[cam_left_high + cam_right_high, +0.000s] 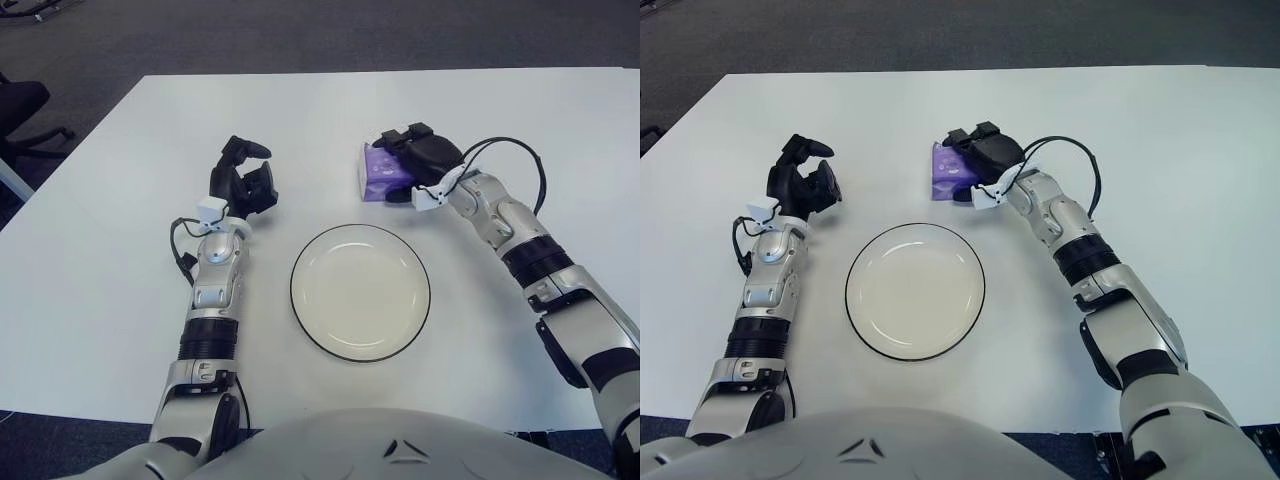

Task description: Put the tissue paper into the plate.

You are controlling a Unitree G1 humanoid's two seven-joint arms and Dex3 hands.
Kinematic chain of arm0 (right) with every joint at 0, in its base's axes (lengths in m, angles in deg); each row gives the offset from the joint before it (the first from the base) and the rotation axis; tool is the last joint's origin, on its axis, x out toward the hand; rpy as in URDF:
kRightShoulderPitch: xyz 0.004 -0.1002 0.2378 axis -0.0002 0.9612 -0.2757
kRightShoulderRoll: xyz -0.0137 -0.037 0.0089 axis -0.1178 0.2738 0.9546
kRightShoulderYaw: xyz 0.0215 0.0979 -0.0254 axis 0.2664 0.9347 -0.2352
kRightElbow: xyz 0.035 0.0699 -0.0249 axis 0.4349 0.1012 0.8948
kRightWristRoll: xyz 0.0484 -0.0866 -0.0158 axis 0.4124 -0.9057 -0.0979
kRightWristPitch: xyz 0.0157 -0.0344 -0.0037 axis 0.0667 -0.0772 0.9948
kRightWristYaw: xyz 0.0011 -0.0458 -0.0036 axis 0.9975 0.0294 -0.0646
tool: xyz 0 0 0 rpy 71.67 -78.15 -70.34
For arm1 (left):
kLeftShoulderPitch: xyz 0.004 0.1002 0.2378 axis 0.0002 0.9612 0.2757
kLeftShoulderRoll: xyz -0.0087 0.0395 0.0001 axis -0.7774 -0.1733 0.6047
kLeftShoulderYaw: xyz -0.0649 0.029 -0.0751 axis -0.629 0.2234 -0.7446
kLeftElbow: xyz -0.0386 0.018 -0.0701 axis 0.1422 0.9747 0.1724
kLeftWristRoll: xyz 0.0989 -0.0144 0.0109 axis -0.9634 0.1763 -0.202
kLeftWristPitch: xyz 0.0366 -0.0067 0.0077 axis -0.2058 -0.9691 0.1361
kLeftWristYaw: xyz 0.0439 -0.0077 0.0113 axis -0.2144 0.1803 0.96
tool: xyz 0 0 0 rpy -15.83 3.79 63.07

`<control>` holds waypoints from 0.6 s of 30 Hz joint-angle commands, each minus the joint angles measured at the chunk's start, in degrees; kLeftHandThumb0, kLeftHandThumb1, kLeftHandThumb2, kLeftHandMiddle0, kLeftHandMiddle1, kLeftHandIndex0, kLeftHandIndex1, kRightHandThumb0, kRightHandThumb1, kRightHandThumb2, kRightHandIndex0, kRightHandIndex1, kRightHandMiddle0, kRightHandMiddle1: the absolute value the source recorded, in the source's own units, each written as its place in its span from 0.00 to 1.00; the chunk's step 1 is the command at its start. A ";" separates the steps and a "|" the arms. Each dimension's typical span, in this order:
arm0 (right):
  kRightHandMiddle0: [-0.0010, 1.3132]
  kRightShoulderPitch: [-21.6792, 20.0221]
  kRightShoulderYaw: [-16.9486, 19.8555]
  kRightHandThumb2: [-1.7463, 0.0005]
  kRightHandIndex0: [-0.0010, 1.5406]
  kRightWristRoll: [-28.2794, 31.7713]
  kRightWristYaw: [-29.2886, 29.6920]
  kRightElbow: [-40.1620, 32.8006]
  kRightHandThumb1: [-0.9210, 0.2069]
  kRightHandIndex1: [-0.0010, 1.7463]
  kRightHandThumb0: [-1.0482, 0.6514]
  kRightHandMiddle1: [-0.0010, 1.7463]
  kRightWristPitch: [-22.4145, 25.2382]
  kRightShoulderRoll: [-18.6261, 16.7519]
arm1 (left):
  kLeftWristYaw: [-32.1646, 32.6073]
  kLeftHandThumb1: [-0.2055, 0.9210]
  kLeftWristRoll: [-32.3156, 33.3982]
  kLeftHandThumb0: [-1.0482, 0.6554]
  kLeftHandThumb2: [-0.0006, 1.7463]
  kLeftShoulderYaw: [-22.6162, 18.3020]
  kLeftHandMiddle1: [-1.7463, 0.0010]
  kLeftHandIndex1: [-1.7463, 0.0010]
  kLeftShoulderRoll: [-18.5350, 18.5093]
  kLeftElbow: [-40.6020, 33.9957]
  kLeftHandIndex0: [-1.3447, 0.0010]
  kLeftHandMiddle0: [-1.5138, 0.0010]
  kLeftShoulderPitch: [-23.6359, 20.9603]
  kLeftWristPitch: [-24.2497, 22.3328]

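Note:
A purple tissue pack (378, 174) lies on the white table just beyond the plate's far right rim. My right hand (418, 157) is over it, fingers curled around the pack from its right side. The white plate (360, 291) with a dark rim sits in the middle of the table, with nothing in it. My left hand (245, 178) shows to the left of the plate, fingers curled and holding nothing.
The white table (100, 300) stretches around the plate. A dark office chair (20, 110) stands off the table's far left edge. Grey carpet lies beyond the far edge.

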State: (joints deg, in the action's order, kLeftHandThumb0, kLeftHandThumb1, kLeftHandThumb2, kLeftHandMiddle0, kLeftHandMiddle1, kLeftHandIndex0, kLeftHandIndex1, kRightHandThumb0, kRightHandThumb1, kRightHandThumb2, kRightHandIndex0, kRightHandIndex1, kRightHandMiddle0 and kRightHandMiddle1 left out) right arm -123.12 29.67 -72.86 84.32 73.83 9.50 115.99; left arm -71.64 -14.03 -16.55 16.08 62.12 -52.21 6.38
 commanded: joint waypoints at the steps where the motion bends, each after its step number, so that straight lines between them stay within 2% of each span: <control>1: 0.47 3.31 0.29 0.24 0.38 -1.16 3.02 2.14 0.60 0.86 0.60 0.99 2.03 0.82 | 0.81 0.63 0.13 0.37 0.63 -0.14 0.00 0.00 3.22 7.49 0.65 0.20 12.86 1.76; 4: 0.51 3.79 0.75 0.18 0.48 -0.22 4.46 2.16 0.70 0.82 0.61 1.00 1.86 0.69 | 0.66 0.63 0.32 0.37 0.63 -0.24 0.00 0.00 3.29 7.46 0.65 0.20 12.85 1.77; 9: 0.53 4.28 1.58 0.15 0.56 1.74 6.04 3.30 0.76 0.78 0.62 1.00 0.76 0.59 | 0.50 0.63 0.64 0.37 0.62 -0.45 0.00 0.00 3.41 7.52 0.65 0.20 12.79 1.87; 14: 0.54 4.12 2.13 0.12 0.62 4.00 6.19 4.88 0.81 0.75 0.62 1.00 -1.15 0.81 | 0.38 0.63 0.73 0.37 0.62 -0.57 0.00 0.00 3.40 7.65 0.65 0.20 12.73 1.98; 18: 0.53 3.89 2.41 0.10 0.63 5.20 5.84 5.74 0.84 0.79 0.62 1.00 -2.37 0.95 | 0.47 0.63 0.59 0.37 0.62 -0.56 0.00 0.00 3.35 7.66 0.65 0.21 12.72 1.97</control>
State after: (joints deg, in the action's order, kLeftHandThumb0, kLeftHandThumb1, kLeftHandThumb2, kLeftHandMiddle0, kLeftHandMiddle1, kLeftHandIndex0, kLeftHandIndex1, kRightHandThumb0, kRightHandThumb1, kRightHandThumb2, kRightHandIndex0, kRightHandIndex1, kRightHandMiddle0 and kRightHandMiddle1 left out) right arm -121.93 31.56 -69.30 91.20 76.43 7.93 115.92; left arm -71.64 -13.89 -16.93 16.21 62.12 -52.21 6.98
